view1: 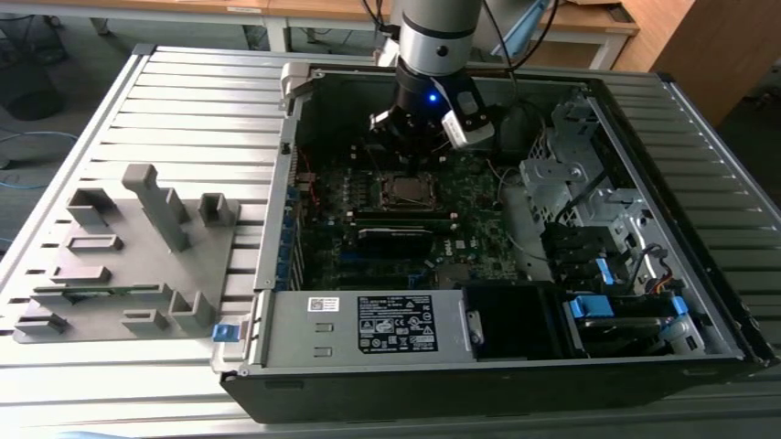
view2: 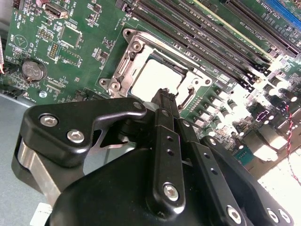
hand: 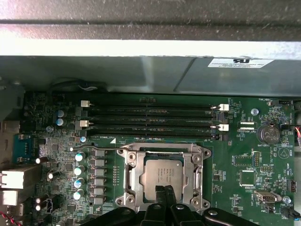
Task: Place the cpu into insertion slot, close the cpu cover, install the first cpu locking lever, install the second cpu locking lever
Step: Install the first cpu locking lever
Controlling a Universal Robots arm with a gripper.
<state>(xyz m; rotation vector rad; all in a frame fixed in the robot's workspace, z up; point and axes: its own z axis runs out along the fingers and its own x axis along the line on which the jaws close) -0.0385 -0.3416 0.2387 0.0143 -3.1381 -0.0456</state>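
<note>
Black gripper (view2: 164, 94), closed and empty, sits at the dull silver-grey square cpu (hand: 160, 172) framed by the thin silvery cpu cover (hand: 133, 176). A sideways push here might skew or scratch the chip.

In the exterior view, the arm (view1: 430, 32) reached in from twelve o'clock and hung nearly vertical, a blue light glowing on its wrist (view1: 427, 91). The black tool (view1: 409, 154) pointed straight down. In both wrist views its fingers (view2: 164, 122) (hand: 162, 197) lay pressed together, gripping nothing.
</note>
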